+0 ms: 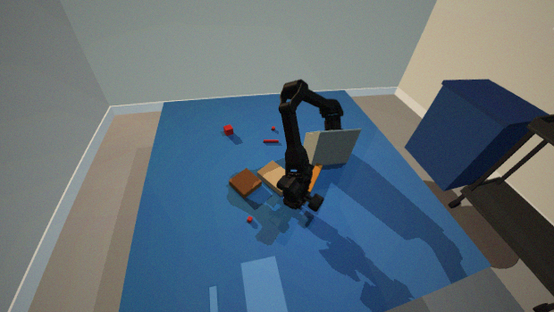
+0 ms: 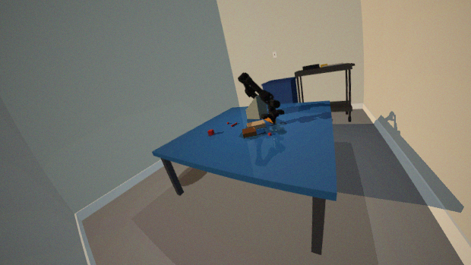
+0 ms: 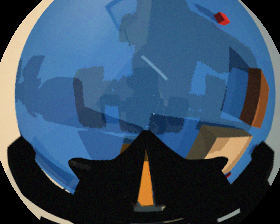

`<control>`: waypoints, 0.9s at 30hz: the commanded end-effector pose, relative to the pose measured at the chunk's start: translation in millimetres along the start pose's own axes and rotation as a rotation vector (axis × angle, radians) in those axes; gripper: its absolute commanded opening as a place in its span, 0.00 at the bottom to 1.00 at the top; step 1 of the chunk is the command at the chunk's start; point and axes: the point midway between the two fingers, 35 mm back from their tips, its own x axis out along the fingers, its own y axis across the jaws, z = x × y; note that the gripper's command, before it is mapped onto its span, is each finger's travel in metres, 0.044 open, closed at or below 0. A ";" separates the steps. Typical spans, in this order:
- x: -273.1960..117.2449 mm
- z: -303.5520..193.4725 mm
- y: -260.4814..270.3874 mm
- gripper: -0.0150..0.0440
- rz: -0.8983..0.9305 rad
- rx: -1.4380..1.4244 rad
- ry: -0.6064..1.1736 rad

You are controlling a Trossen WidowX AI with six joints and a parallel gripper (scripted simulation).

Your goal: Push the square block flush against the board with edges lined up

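The brown square block (image 1: 245, 181) (image 2: 249, 133) (image 3: 261, 98) lies flat on the blue table. The tan board (image 1: 271, 172) (image 2: 256, 124) (image 3: 230, 149) lies flat beside it, turned at a different angle. A strip of table shows between them in the wrist view; their nearest corners are close. My gripper (image 2: 274, 122) (image 3: 145, 133) is shut and empty, pointing down on the side of the board away from the block. In the top view the arm hides part of the board and the fingertips. I cannot tell whether the fingertips touch anything.
An orange bar (image 1: 315, 177) (image 3: 146, 184) lies beside and partly under the gripper. A pale upright slab (image 1: 337, 147) (image 2: 257, 110) stands behind it. A small red cube (image 1: 249, 219) (image 3: 222, 19) is near the block. A larger red cube (image 1: 228, 130) and red rod (image 1: 271, 141) lie farther back.
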 end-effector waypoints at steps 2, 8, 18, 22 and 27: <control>-1.9 -4.0 -1.1 0.25 0.000 0.002 -0.002; -1.8 -7.9 -1.0 0.25 0.000 0.002 -0.002; -1.6 -14.6 -0.9 0.25 0.000 0.002 -0.001; -1.6 -17.2 -0.9 0.25 0.000 0.002 -0.001; -1.5 -20.6 -0.8 0.25 0.000 0.001 -0.001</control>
